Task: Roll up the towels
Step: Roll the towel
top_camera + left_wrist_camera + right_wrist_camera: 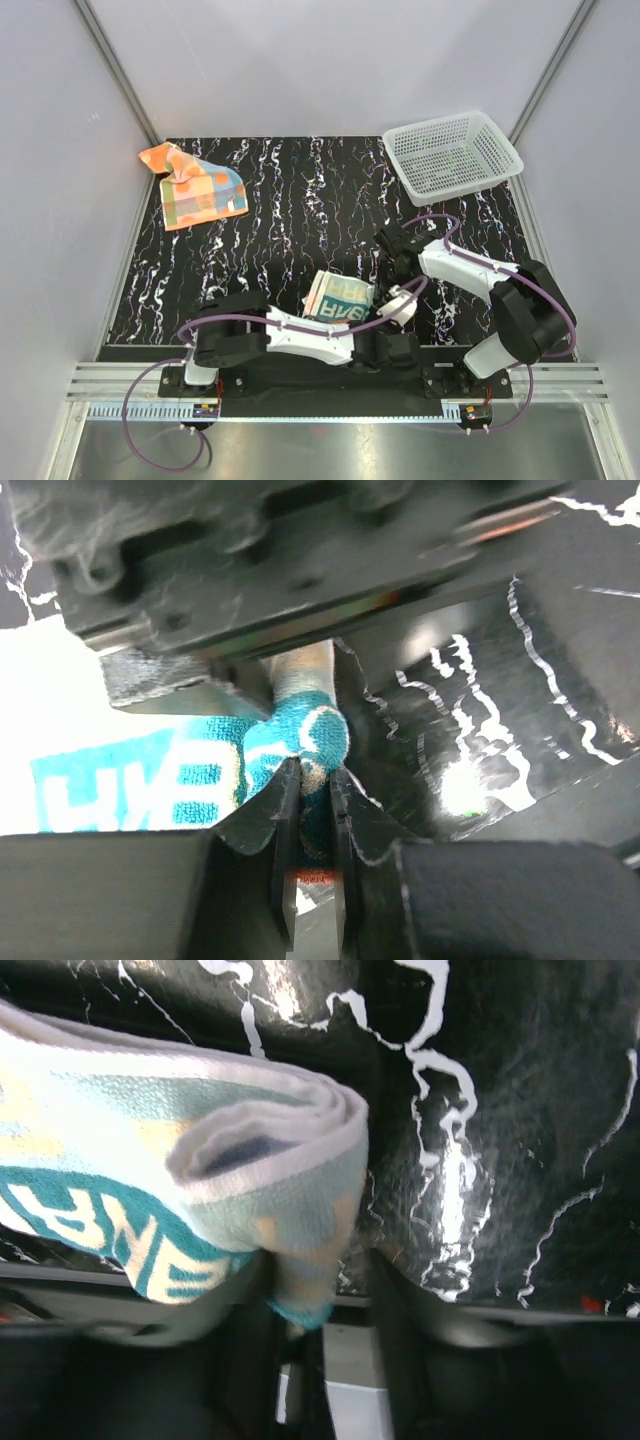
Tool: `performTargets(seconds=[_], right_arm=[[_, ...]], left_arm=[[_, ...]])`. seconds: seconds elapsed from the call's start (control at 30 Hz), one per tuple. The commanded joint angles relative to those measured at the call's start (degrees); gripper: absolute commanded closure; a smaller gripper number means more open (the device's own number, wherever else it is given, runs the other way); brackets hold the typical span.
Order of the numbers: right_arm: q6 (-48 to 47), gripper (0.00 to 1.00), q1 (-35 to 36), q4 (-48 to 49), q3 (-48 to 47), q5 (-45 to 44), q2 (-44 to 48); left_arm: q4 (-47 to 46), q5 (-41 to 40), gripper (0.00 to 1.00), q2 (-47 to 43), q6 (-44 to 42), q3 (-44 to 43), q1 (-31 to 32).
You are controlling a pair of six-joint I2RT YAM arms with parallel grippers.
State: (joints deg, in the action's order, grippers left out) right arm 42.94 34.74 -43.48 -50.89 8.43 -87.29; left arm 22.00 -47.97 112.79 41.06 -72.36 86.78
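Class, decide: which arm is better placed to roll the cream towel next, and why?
Left, probably. The left gripper is pinched on the folded edge of the cream towel, while the right gripper has its jaws standing apart around the fold.

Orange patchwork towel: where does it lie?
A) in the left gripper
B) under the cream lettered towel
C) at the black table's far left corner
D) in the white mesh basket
C: the orange patchwork towel lies loose at the far left corner of the black marbled table.
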Motion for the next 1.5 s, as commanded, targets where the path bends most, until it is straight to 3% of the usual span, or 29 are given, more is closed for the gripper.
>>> performTargets(seconds=[0.0, 0.13, 0.23, 0.53, 0.67, 0.8, 0.83, 0.93, 1.03, 1.23, 1.33, 1.47], right_arm=[[-1.28, 0.42, 0.50, -6.34, -4.12, -3.13, 2.12], [-1.80, 0.25, 0.07, -11.26, -8.95, -10.24, 2.21], [-2.59, 0.19, -2.30, -14.61, -13.95, -14.13, 2.38], [-3.39, 0.17, -11.10, -16.64, -18.89, -19.94, 8.69], [-2.86, 0.17, -11.19, -11.82, -15.31, -16.52, 13.71], [-2.60, 0.18, -11.10, -3.56, -8.36, -8.62, 19.77], [-2.86, 0.18, -11.10, -1.45, -6.69, -3.21, 22.05], [-1.03, 0.17, -11.10, 7.17, 1.91, 5.62, 24.96], [2.40, 0.17, -11.10, 16.04, 8.58, 13.18, 25.76], [7.24, 0.17, -10.75, 31.78, 18.45, 19.96, 25.24], [8.38, 0.17, -9.79, 37.67, 20.74, 21.02, 23.23], [8.92, 0.16, -5.92, 45.92, 21.19, 20.06, 19.00]], left_arm=[[-3.36, 6.37, 1.00, -5.99, 1.74, 4.14, -2.67], [-5.65, 10.43, 1.00, -8.46, 2.97, 7.14, -3.90], [-6.35, 12.71, 1.00, -8.64, 3.59, 8.02, -4.78], [-17.06, 27.65, 1.00, -15.31, 10.52, 19.68, -12.07], [-25.39, 34.68, 1.00, -22.15, 14.83, 27.24, -17.08], [-31.39, 40.73, 1.00, -27.88, 17.82, 33.58, -21.38], [-33.58, 42.15, 1.00, -28.93, 19.22, 35.51, -23.31], [-45.61, 47.34, 1.00, -32.02, 22.91, 43.42, -26.75], [-64.05, 52.09, 1.00, -31.76, 28.10, 52.56, -29.82], [-97.10, 56.05, 1.00, -20.44, 39.00, 64.16, -34.04], [-116.96, 57.10, 1.00, -9.38, 45.49, 66.29, -35.54], [-117.54, 58.95, 1.00, -6.44, 47.36, 64.80, -36.16]])
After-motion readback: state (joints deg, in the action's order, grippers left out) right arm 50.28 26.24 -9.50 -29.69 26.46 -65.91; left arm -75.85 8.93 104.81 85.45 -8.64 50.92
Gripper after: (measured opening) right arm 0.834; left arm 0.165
